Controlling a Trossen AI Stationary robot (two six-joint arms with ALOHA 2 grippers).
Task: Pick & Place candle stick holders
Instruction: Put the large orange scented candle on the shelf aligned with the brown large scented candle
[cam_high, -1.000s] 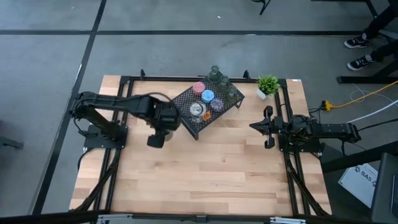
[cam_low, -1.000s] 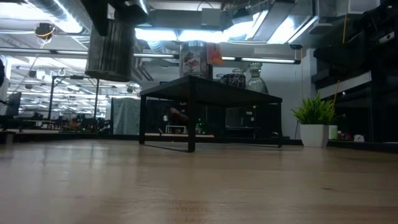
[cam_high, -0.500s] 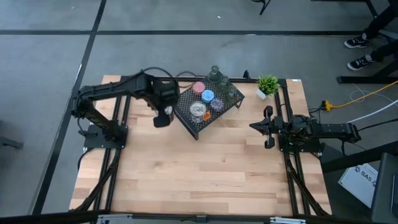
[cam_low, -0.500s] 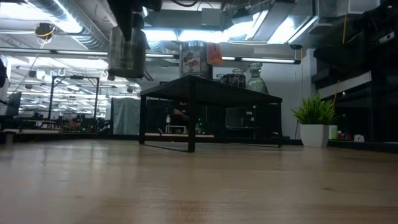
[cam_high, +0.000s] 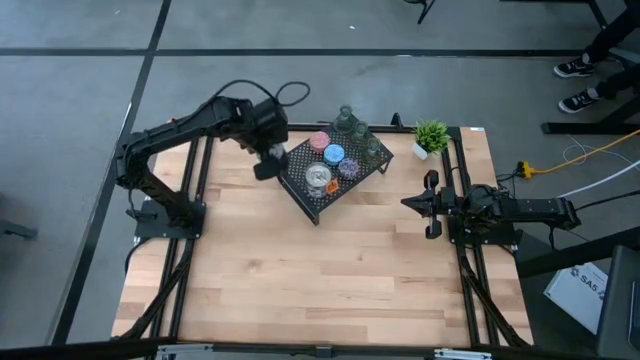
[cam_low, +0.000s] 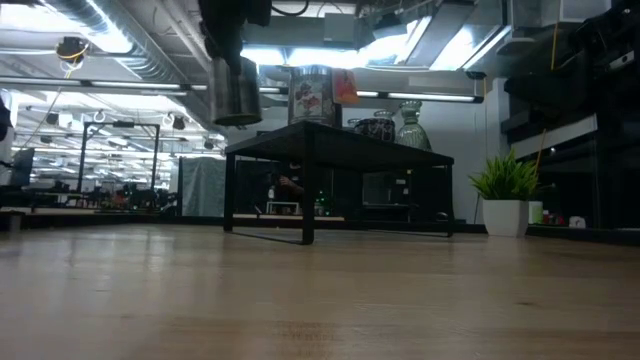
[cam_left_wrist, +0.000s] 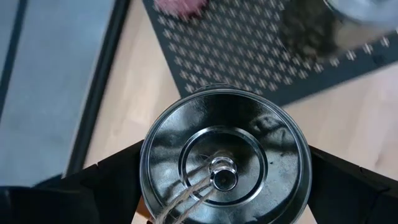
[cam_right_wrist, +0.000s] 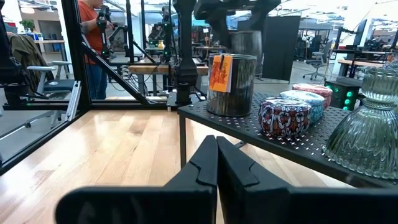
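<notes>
The black wire-mesh rack (cam_high: 334, 172) stood at the far middle of the wooden table (cam_high: 310, 270), and everything else sat in relation to it. The left gripper (cam_high: 265, 166) hung in the air just off the rack's left corner, its fingers spread wide and clamped on the sides of a shiny silver candle holder (cam_left_wrist: 225, 163) (a round tin-like cup with a small centre post, seen from above in the left wrist view). In the low view that silver holder (cam_low: 236, 91) was above the level of the rack's top, to the left of it and not touching it.

On the rack stood the other holders: a pink one (cam_high: 320, 141) towards the far left edge, a blue one (cam_high: 334, 154) beside it, a purple patterned one (cam_high: 349, 167), a second silver one (cam_high: 317, 177) nearest the front corner, and olive-green glass ones (cam_high: 347, 122) at the back corner.

A small potted plant (cam_high: 431, 136) stood to the right of the rack. The right gripper (cam_high: 432, 204) was held well above the table, right of the rack and well apart from it, its fingers pressed together on nothing.
</notes>
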